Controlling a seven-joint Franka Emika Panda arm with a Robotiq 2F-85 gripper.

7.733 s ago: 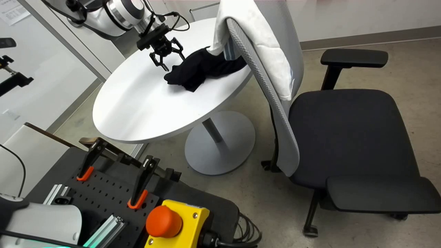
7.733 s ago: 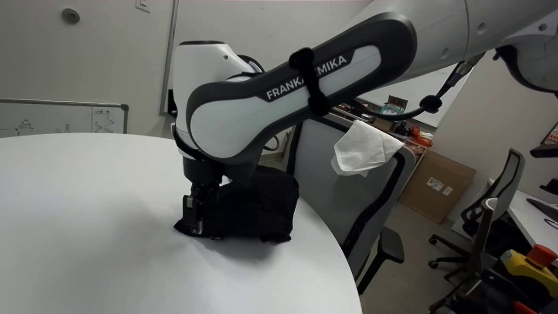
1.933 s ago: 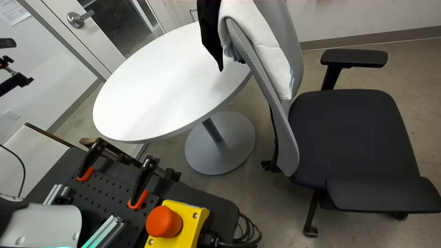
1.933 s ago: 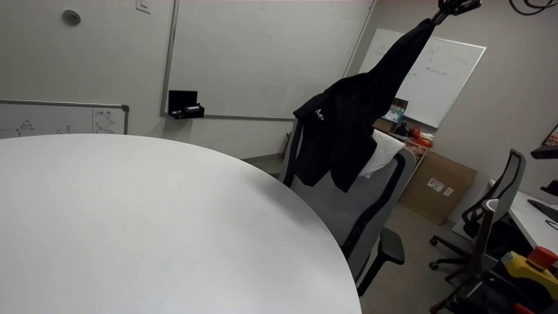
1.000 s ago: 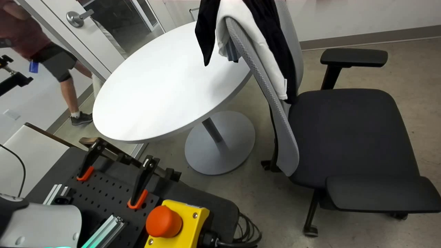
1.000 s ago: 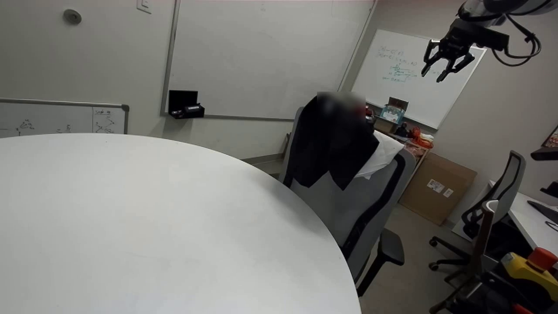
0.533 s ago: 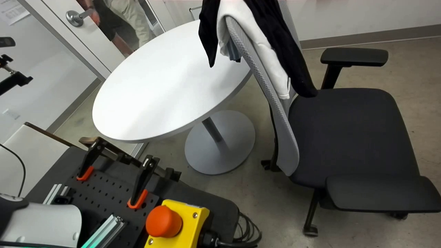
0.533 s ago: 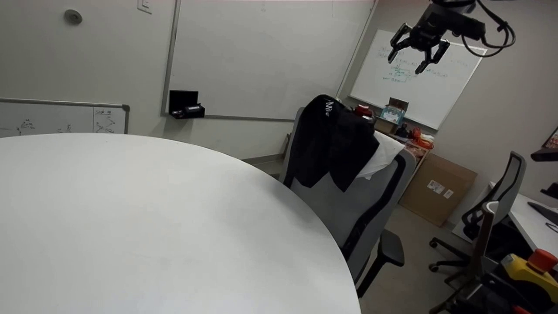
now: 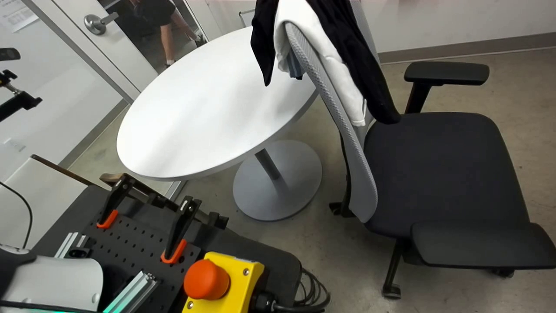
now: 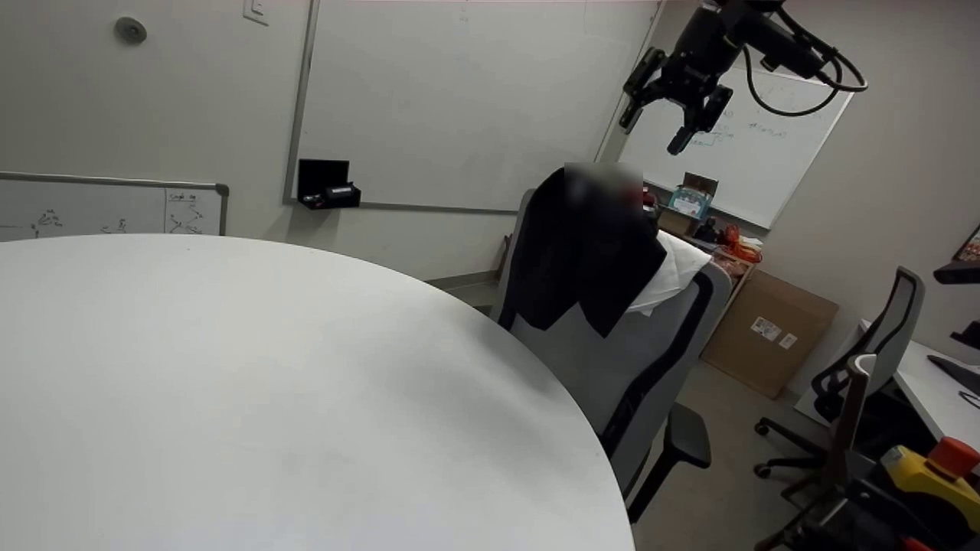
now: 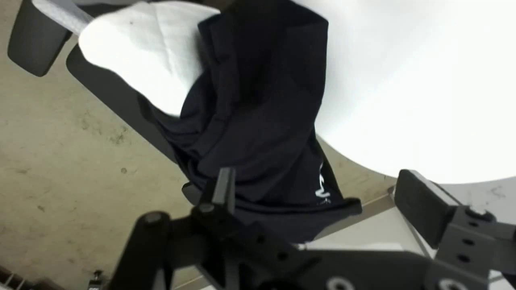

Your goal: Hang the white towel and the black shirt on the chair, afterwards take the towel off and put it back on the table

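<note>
The black shirt [image 10: 586, 268] hangs over the top of the grey chair back [image 10: 589, 367], with white lettering seen in the wrist view [image 11: 322, 191]. Its far side hangs down toward the seat in an exterior view [image 9: 365, 65]. The white towel [image 9: 306, 26] drapes over the same chair back beside the shirt, which covers part of it in an exterior view [image 10: 677, 268]. The towel also shows in the wrist view [image 11: 145, 48]. My gripper [image 10: 653, 136] is open and empty, above and apart from the shirt. In the wrist view, the shirt is beyond its spread fingers [image 11: 318, 189].
The round white table [image 9: 195, 117] stands beside the chair. The chair has black armrests [image 9: 447, 73] that stick out. A cart with clamps [image 9: 178, 230] and a red emergency stop button [image 9: 206, 279] stands nearby. A person's legs [image 9: 166, 39] show beyond the door.
The shirt, earlier on the table and then lifted in my gripper, now hangs on the chair. My gripper has let go, opened, and moved up above the shirt. The person has moved.
</note>
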